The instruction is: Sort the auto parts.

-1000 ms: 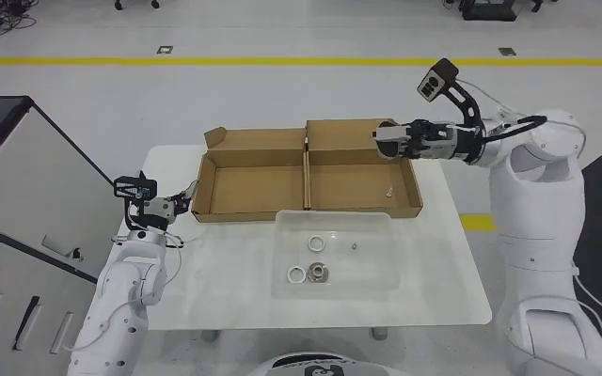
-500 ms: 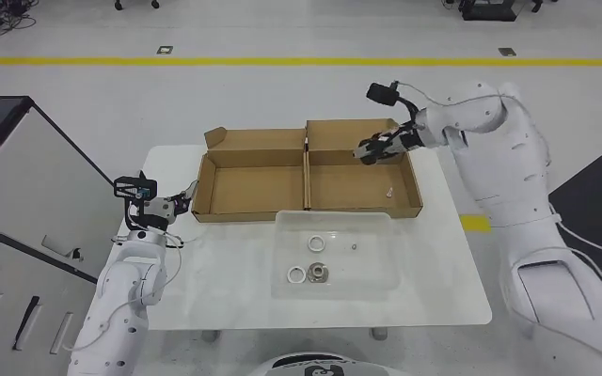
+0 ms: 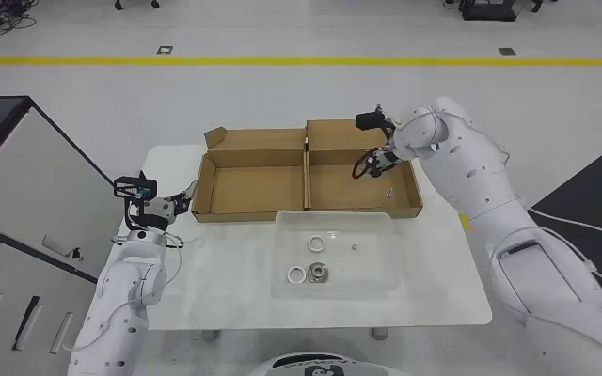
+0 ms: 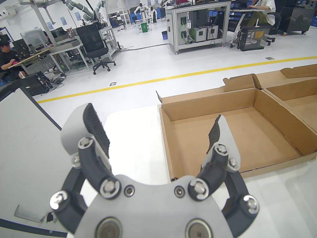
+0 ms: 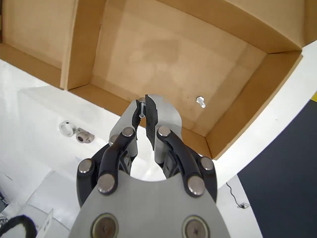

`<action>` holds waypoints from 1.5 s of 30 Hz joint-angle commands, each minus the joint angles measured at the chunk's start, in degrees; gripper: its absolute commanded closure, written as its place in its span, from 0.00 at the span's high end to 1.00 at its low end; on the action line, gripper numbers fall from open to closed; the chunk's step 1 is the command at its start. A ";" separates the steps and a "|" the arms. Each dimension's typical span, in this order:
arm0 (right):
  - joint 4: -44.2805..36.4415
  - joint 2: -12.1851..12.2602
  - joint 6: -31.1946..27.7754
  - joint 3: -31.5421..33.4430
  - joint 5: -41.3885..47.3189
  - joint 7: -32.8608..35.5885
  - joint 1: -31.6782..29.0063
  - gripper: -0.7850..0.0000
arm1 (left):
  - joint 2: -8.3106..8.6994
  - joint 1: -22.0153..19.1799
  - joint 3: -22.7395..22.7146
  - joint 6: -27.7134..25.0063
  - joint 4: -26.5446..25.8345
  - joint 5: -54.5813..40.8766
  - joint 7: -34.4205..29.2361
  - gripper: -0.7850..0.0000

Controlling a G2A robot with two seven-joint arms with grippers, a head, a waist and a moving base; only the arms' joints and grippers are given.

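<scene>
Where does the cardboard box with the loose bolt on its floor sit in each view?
Top view: bolt box under the right gripper, beside the other box.
Left wrist view: bolt box beyond the other box, farther from the left gripper.
Right wrist view: bolt box beneath the right gripper, which grips a second bolt.
Shared landmark: the walls where the boxes meet.

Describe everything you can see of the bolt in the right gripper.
The bolt is small, silvery and metallic-looking, with a threaded shank and what looks like a wider head at one end. It is pinched by its shank between the right gripper's black ribbed pads, lying lengthwise along the fingers with the head toward their tips. Only the pads touch it. It hangs in the air above the cardboard box, apart from the similar bolt lying on that box's floor.
</scene>
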 commanded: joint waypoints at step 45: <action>19.10 -6.67 -3.19 -6.58 -2.22 -10.64 4.96 1.00 | 0.00 0.00 0.00 0.00 0.00 0.00 0.00 1.00</action>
